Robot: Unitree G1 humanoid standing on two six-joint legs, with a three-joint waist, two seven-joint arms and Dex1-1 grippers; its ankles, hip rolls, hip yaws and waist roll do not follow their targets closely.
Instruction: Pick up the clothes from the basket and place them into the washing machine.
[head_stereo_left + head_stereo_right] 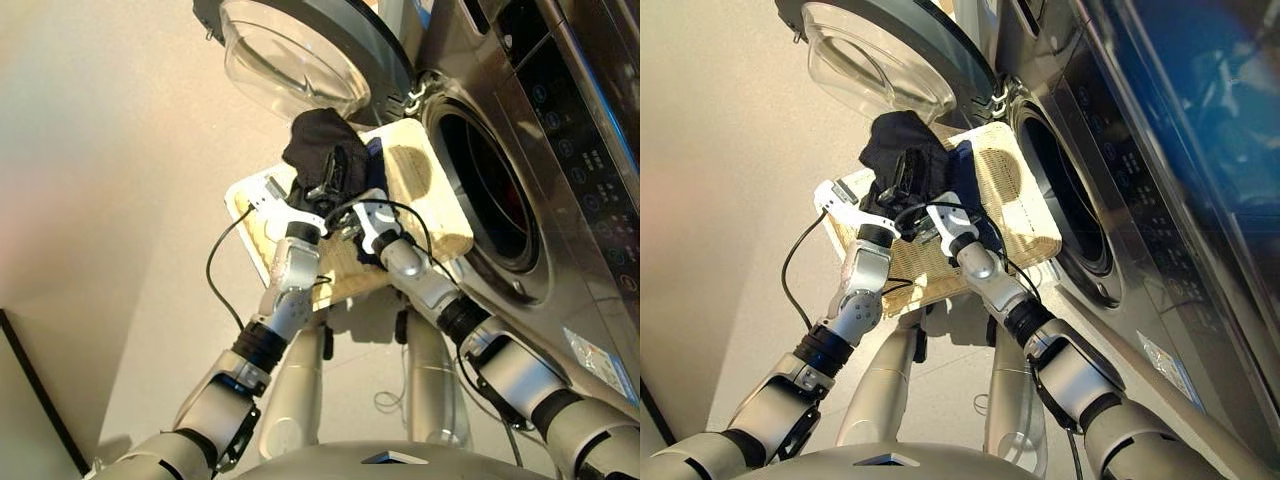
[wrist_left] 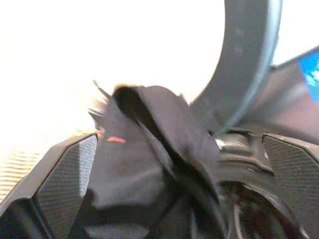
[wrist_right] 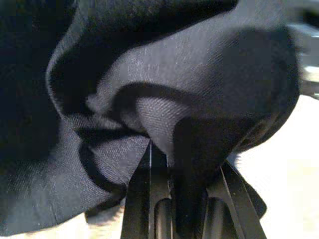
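Left eye view: both grippers at the black garment (image 1: pixel 322 140) over the basket (image 1: pixel 440 215).

The right gripper (image 3: pixel 172 164) is clenched on a fold of the black cloth, while the left gripper (image 2: pixel 174 164) stands wide open with the cloth bunched between its fingers (image 2: pixel 65 174), unpinched. The garment is held over the basket's left-middle part, a little way from the washing machine (image 1: pixel 560 190) and overlapping the edge of its open door (image 1: pixel 300 50) in view. Best to lift the cloth clear of the basket rim before swinging toward the drum mouth (image 1: pixel 490 190), keeping trailing folds off the door.
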